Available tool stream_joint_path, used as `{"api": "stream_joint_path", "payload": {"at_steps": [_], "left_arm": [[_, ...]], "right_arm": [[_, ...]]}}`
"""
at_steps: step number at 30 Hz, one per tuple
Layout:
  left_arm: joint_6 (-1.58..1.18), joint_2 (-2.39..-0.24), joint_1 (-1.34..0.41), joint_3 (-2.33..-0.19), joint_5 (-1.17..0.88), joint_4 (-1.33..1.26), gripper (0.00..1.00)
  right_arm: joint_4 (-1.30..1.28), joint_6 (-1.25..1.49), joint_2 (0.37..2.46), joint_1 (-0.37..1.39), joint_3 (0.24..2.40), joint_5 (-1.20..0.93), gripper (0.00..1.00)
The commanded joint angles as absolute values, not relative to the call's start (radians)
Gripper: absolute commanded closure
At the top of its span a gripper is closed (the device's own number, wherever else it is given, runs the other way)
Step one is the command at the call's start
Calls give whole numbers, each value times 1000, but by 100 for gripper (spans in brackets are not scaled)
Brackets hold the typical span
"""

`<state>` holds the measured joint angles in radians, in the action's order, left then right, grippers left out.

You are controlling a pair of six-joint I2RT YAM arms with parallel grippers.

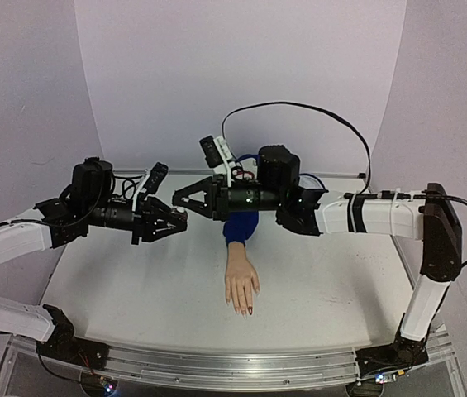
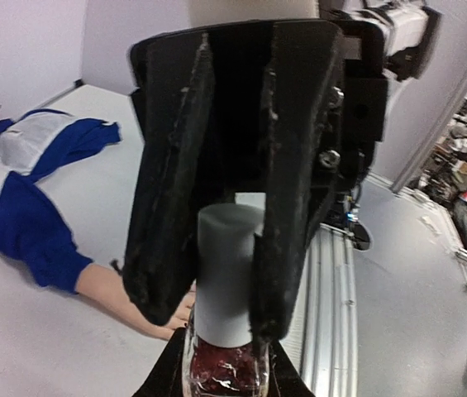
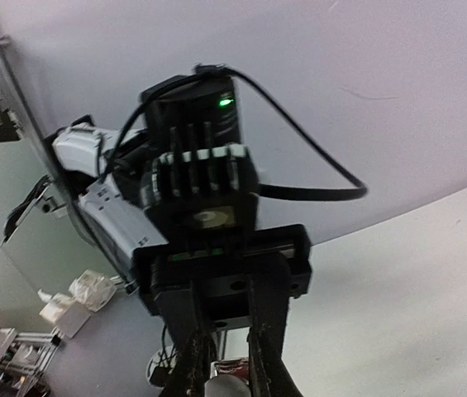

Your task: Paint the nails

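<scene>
The mannequin hand (image 1: 241, 285) lies palm down mid-table, its blue sleeve (image 1: 240, 225) behind it. Its nails (image 1: 250, 310) are tiny; at least one fingertip looks dark red. Both grippers meet in the air to the left of the sleeve. My left gripper (image 1: 182, 222) is shut on the glass body of the dark-red polish bottle (image 2: 225, 368). My right gripper (image 1: 175, 198) comes from the opposite side, and its fingers (image 2: 167, 248) are shut on the bottle's white cap (image 2: 226, 273). The cap sits on the bottle. The bottle (image 3: 245, 366) also shows in the right wrist view. The hand (image 2: 101, 285) is mostly visible in the left wrist view.
A blue and white garment (image 2: 18, 165) lies behind the forearm. An aluminium rail (image 1: 233, 368) runs along the table's near edge. A black cable (image 1: 299, 112) loops above the right arm. White backdrop walls enclose the back and sides.
</scene>
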<state>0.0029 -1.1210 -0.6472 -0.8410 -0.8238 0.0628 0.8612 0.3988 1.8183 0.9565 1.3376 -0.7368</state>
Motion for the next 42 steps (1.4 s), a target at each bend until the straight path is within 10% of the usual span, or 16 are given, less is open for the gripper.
{"api": "stream_joint_path", "payload": {"at_steps": [1, 6, 16, 19, 30, 42], "left_arm": [[26, -1054, -623, -832, -402, -6, 100], [32, -1017, -608, -809, -198, 12, 100], [43, -1008, -607, -810, -194, 26, 100], [41, -1017, -608, -814, -200, 29, 100], [29, -1051, -606, -831, -279, 41, 100], [-57, -1208, -610, -938, -1051, 33, 100]], "right_arm": [[745, 372, 1846, 1073, 1383, -349, 100], [575, 486, 1917, 1226, 1503, 389, 100], [544, 491, 1970, 1264, 1639, 400, 100], [545, 399, 1936, 1263, 1626, 353, 95], [604, 317, 1671, 1114, 1368, -44, 29], [866, 424, 1658, 981, 1228, -705, 5]]}}
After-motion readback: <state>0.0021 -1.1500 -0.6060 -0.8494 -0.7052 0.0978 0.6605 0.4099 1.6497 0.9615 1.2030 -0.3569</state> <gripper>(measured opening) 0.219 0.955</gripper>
